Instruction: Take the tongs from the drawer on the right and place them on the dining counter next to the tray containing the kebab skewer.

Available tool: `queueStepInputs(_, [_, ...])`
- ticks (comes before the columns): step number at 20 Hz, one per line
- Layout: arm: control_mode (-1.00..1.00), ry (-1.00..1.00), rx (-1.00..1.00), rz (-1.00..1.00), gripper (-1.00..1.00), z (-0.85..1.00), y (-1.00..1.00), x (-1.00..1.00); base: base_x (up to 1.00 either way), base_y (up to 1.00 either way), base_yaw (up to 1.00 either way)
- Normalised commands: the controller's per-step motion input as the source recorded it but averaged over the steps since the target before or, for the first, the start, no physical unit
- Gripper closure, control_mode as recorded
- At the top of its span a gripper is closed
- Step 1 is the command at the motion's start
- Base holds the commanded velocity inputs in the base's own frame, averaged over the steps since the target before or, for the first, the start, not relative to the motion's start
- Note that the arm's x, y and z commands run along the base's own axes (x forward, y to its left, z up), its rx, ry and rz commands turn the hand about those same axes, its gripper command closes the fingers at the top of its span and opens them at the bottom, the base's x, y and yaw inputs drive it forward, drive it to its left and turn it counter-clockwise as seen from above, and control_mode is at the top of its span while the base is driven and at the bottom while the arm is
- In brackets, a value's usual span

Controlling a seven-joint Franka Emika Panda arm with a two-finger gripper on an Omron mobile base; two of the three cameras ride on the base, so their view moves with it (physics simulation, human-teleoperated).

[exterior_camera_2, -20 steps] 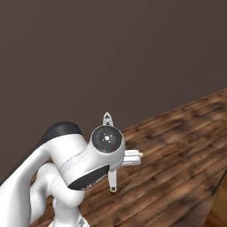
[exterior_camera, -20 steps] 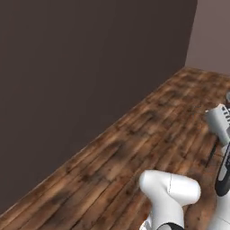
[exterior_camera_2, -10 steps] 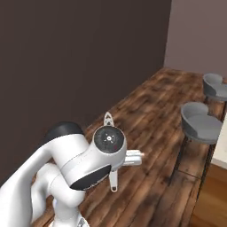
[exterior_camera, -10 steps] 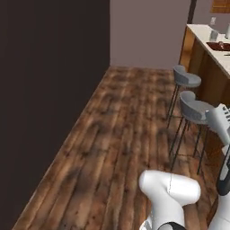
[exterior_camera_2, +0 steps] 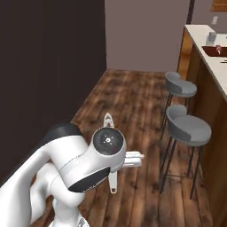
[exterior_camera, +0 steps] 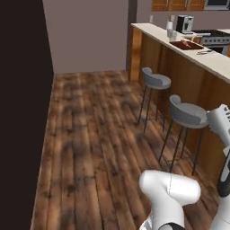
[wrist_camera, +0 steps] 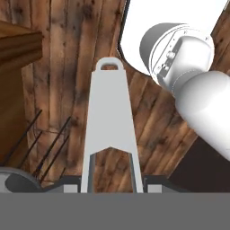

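The tongs (wrist_camera: pixel 110 130) are held in the gripper (wrist_camera: pixel 112 187), with the two dark finger tips pressed against the two arms from the outside. In the hand view the tongs point up the picture, with the joined end and its small loop at the top, over the brown wooden floor (wrist_camera: pixel 67 54). In the right base view a small piece of the tongs (exterior_camera_2: pixel 107 120) can be seen sticking up behind the round white joint of the arm, and another thin piece hangs below it.

The dining counter (exterior_camera: pixel 211 63), the long beige surface on a brown wood base, is seen on the right side of the left base view. The dark reddish-brown tray (exterior_camera: pixel 186 45) lies on top of it, far from the robot. A small dark box and a little pale cup are seen just behind the tray, but they are too small to name. Two grey stools (exterior_camera: pixel 155 80) on thin dark legs are lined up on the floor beside the counter. In the right base view the tray (exterior_camera_2: pixel 216 50) is seen at the right edge, cut off by the picture. A dark wall (exterior_camera: pixel 20 103) is seen on the left.
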Motion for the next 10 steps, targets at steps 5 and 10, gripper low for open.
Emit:
queueStepInputs(5, [1.0, 0.0, 0.0, 0.0, 1.0, 0.0, 0.0, 0.0, 1.0, 0.89, -0.42])
queueStepInputs(10, [1.0, 0.0, 0.0, 0.0, 1.0, 0.0, 0.0, 0.0, 1.0, 0.72, -0.31])
